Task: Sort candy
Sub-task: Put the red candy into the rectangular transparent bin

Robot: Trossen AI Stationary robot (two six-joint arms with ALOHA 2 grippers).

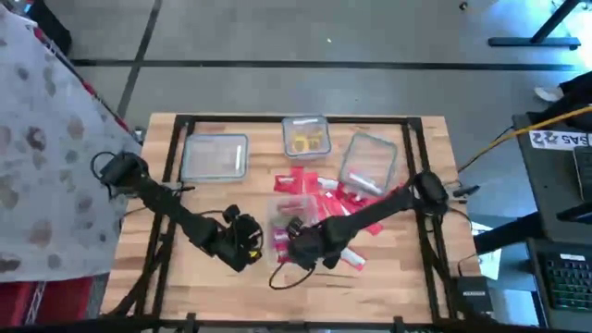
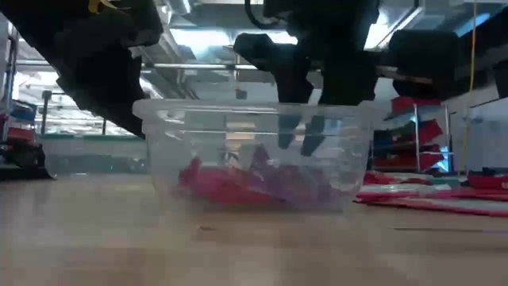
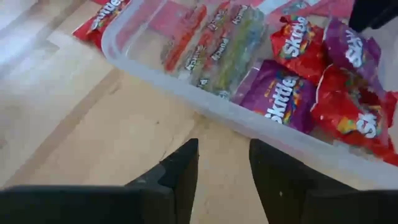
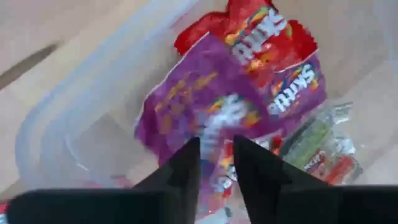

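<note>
High view: wood-slat table (image 1: 213,277) w/ dark frame. Four clear plastic tubs: flat rectangular one far left (image 1: 215,155), small square one far centre (image 1: 305,136) w/ yellow pieces (image 1: 307,141) inside, tilted one far right (image 1: 368,163), and a fourth near centre (image 1: 282,222) under the arms. Loose candy (image 1: 310,185), flat red/pink packets, scattered mid-table between the far tubs and the near tub; more by the right arm. Left gripper (image 1: 248,242) just left of the near tub; right gripper (image 1: 294,242) over it.

Low view: near tub (image 2: 254,151) translucent, rounded corners, thick rim; red and purple crinkly bags heaped on its floor. Right gripper (image 2: 302,135) dipped inside from above, fingers slightly apart, nothing between them. Red packets (image 2: 429,195) flat on table to the right.

Left wrist: left gripper (image 3: 224,174) parted, empty, over bare wood beside tub wall (image 3: 205,99). Inside: glossy red bag (image 3: 298,46), purple bag (image 3: 280,93), striped clear-wrap sticks (image 3: 217,46).

Right wrist: right gripper (image 4: 216,162) released, small gap, above purple bag (image 4: 205,106); red bag (image 4: 261,31) beyond it, clear-wrap sticks (image 4: 323,152) alongside.
</note>
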